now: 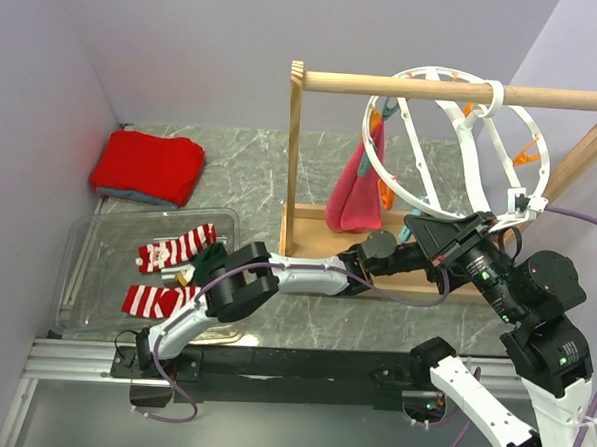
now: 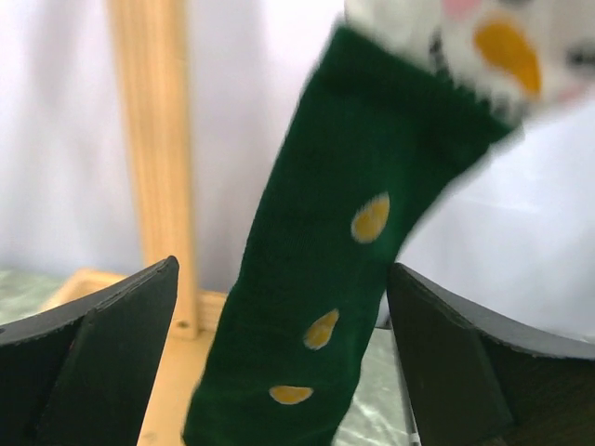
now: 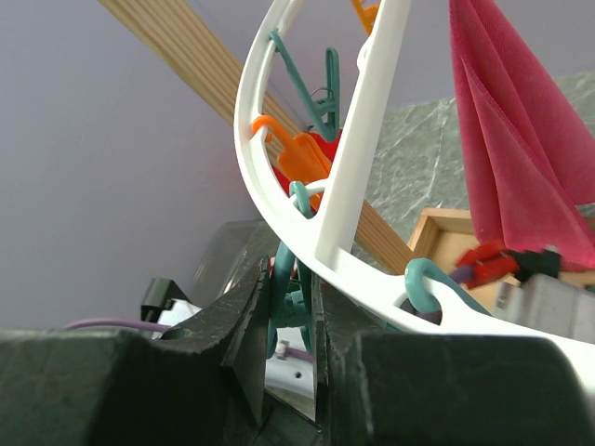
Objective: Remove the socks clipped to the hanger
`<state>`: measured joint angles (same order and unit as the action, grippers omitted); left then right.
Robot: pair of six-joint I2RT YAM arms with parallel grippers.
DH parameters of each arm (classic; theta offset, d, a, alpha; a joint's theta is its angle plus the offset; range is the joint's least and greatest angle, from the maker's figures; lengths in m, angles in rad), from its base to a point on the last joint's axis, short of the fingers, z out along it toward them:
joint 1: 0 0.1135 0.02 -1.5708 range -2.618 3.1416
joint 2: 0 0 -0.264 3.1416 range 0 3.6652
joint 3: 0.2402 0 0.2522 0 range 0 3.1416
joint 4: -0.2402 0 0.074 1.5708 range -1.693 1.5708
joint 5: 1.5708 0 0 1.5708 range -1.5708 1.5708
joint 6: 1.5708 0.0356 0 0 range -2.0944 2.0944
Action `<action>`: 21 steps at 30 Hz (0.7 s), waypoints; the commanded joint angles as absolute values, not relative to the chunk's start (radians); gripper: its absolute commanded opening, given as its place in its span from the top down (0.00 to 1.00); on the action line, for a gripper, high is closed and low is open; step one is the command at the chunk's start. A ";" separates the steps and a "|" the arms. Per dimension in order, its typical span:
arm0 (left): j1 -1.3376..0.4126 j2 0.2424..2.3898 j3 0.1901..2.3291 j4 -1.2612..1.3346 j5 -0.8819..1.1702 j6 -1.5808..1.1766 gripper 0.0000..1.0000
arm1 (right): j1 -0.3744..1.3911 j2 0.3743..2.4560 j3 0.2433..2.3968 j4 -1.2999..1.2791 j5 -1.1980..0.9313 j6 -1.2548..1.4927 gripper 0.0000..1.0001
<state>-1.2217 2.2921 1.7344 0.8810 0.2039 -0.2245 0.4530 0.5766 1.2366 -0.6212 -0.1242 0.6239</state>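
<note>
Logging progress, about midway by my read | two striped socks [image 1: 175, 249] lie in the tray [image 1: 87, 242], well left of the hanger [image 1: 470, 142] | green sock [image 2: 325, 186] hangs below hanger, between left gripper [image 2: 282, 279] fingers, spread, ungrasped | right gripper [image 3: 290, 325] clenched on teal clip [image 3: 299, 279] at hanger rim | left: free that sock; any others hidden.

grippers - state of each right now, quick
Left gripper: open, green sock between its fingers.
Right gripper: shut on a teal clip of the hanger.
</note>
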 commanded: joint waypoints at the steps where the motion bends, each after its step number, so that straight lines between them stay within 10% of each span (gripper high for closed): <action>1: -1.230 2.338 1.838 0.979 0.351 -0.290 0.05 | 0.460 0.568 1.272 -0.652 -0.170 0.603 0.98; 13: -1.233 2.214 1.709 0.941 0.429 -0.477 0.86 | 0.460 0.548 1.252 -0.664 -0.149 0.589 0.82; 21: -1.201 1.991 1.426 1.001 0.498 -0.575 0.93 | 0.460 0.528 1.322 -0.770 -0.124 0.549 0.44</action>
